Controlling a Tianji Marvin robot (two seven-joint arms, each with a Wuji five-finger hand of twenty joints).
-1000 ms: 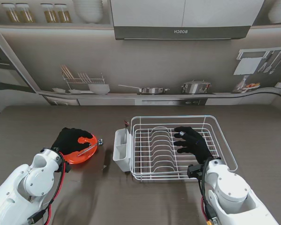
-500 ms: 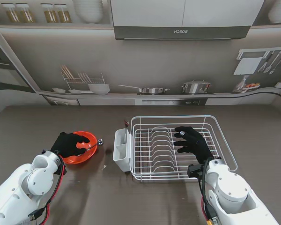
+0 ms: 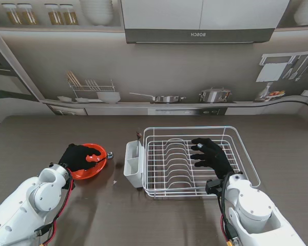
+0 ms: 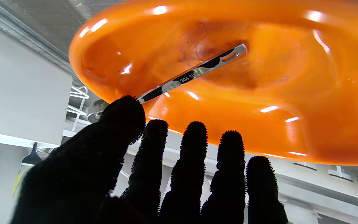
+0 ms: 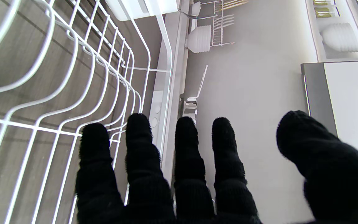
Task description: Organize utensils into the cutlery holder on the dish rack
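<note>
An orange bowl (image 3: 92, 171) sits on the table at my left, with a metal spoon (image 3: 108, 155) lying across it, its head over the right rim. My left hand (image 3: 78, 157) hovers over the bowl's left part, open. In the left wrist view the thumb tip (image 4: 126, 107) sits at the spoon's handle (image 4: 194, 73) inside the bowl (image 4: 259, 102), the other fingers straight and apart. The white cutlery holder (image 3: 134, 163) hangs on the left end of the white wire dish rack (image 3: 246, 154). My right hand (image 3: 211, 157) is spread open over the rack (image 5: 42, 77), holding nothing.
A dark utensil tip (image 3: 138, 136) sticks up at the holder's far end. A small speck (image 3: 113, 182) lies on the table between bowl and holder. A ledge with a pan (image 3: 164, 98), a pot and a small rack runs along the back.
My left hand has drawn back slightly toward me and now covers the bowl's left part. The spoon stays across the bowl. The right hand has not moved.
</note>
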